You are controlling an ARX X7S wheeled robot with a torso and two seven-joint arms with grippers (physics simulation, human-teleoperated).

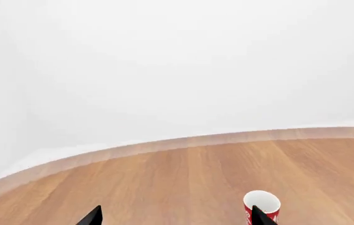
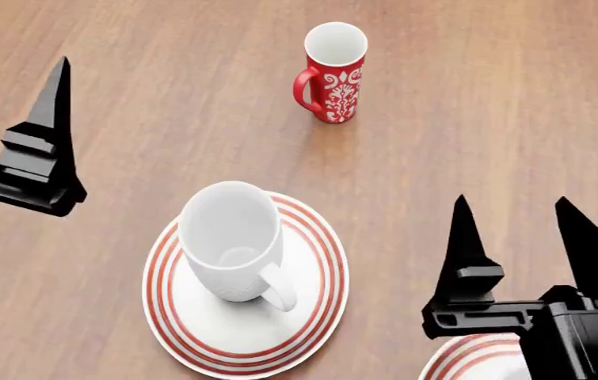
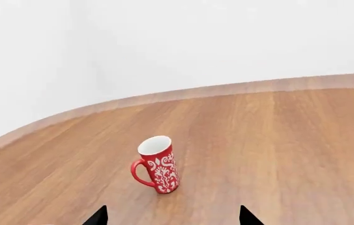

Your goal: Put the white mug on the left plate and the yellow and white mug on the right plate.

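Observation:
The white mug [image 2: 231, 237] stands upright on the left plate [image 2: 314, 305], its handle towards the front right. Only a rim piece of the right plate [image 2: 468, 360] shows at the bottom edge, under my right gripper [image 2: 516, 218]. That gripper is open and empty, to the right of the white mug. My left gripper [image 1: 177, 220] is open and empty; one of its fingers [image 2: 58, 95] shows at the left edge of the head view, apart from the mug. The yellow and white mug is out of view.
A slim red mug with a white pattern [image 2: 333, 71] stands upright on the wooden table behind the left plate. It also shows in the left wrist view [image 1: 262, 204] and the right wrist view [image 3: 156, 164]. The table's curved far edge [image 3: 183, 93] meets a white wall.

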